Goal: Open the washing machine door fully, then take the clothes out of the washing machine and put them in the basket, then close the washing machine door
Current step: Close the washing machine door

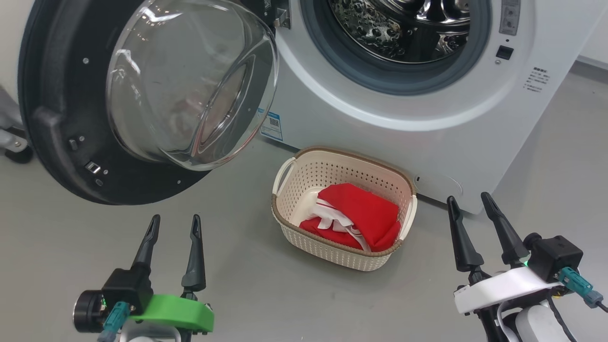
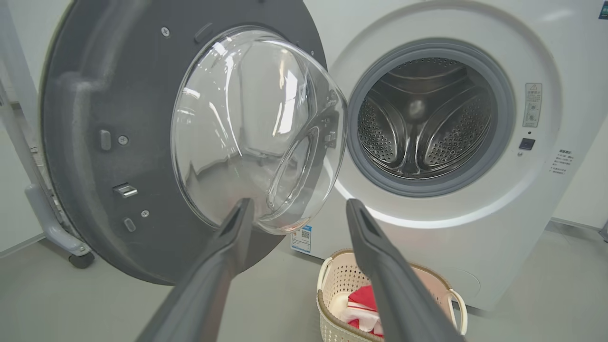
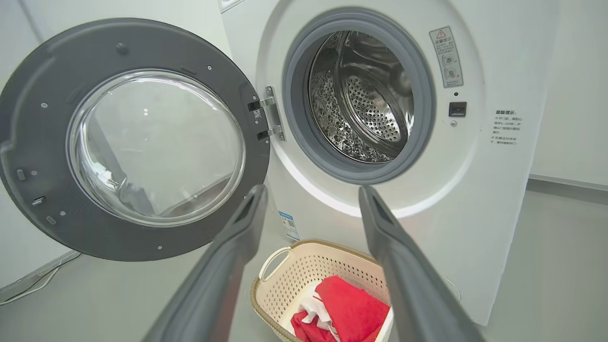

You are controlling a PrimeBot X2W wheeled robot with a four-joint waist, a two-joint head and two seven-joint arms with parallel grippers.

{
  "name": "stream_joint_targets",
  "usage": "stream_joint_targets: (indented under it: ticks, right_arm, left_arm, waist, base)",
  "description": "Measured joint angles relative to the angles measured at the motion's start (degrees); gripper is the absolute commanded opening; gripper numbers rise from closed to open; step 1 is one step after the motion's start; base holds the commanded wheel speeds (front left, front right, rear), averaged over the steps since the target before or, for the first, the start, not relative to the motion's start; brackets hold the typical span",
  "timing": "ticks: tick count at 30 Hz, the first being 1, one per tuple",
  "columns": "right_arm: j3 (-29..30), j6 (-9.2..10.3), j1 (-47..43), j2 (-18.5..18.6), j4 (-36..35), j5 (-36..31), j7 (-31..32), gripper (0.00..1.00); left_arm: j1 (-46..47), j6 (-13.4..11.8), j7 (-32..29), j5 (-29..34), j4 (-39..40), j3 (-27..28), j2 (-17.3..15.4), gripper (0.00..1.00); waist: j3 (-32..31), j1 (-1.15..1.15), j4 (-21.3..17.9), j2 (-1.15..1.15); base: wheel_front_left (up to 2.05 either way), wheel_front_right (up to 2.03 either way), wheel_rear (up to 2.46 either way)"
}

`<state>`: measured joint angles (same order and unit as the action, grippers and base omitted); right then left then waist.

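**Head view.**
- Left jaws: two long dark tapered fingers (image 1: 194, 256) on a green collar, spread wide, holding nothing.
- Right jaws: a matching pair on a white collar, spread just as wide, also empty.
- Washing machine door (image 1: 52, 118): beyond the left jaws' tips and swung fully open. It has a matt black inner rim with screws and a bulging clear glass bowl (image 1: 190, 80). Its upper edge is cut off.
- Washing machine (image 1: 427, 118): a smooth white box ahead of the right jaws. The grey rubber gasket (image 1: 332, 61) and perforated steel drum (image 1: 403, 28) are cropped at the top. The small printed text is unreadable.
- Basket (image 1: 323, 247): on the grey floor (image 1: 261, 294), between the two pairs of jaws and ahead of their tips. It is cream perforated plastic, rounded-rectangular, with a brown woven-look rim.
- Clothes (image 1: 365, 209): soft red fabric with white parts, lying inside the basket.

**Left wrist view.**
- The jaws stand wide apart and empty.
- The door's (image 2: 95, 95) glass bowl rises between and above the tips.
- The drum (image 2: 427, 123) is past the tips on the right-hand finger's side, and no fabric shows inside it.
- That finger hides part of the basket (image 2: 332, 285) and the clothes (image 2: 363, 301). The bottom edge crops the rest.

**Right wrist view.**
- The jaws stand wide apart and empty.
- A metal hinge (image 3: 270, 114) sits above the tips, and the door (image 3: 42, 95) lies off to the left-hand finger's side.
- The basket (image 3: 304, 266) lies low between the fingers, holding the clothes (image 3: 351, 308). Its near rim is cut off.
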<state>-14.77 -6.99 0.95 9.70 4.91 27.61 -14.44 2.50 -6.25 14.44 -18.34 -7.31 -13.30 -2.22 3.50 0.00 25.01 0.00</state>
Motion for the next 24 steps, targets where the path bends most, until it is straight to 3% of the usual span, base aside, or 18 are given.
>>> stream_joint_targets:
  ticks: [24]
  right_arm:
    - [-1.68,0.0,0.01,-0.51,0.45,-0.05,0.0,1.0]
  left_arm:
    - [-1.72,-0.04,0.0,0.3,1.97,1.75,-0.08,1.0]
  waist:
    - [-0.56,0.0,2.82,0.0]
  base:
    - [0.0,0.0,0.0]
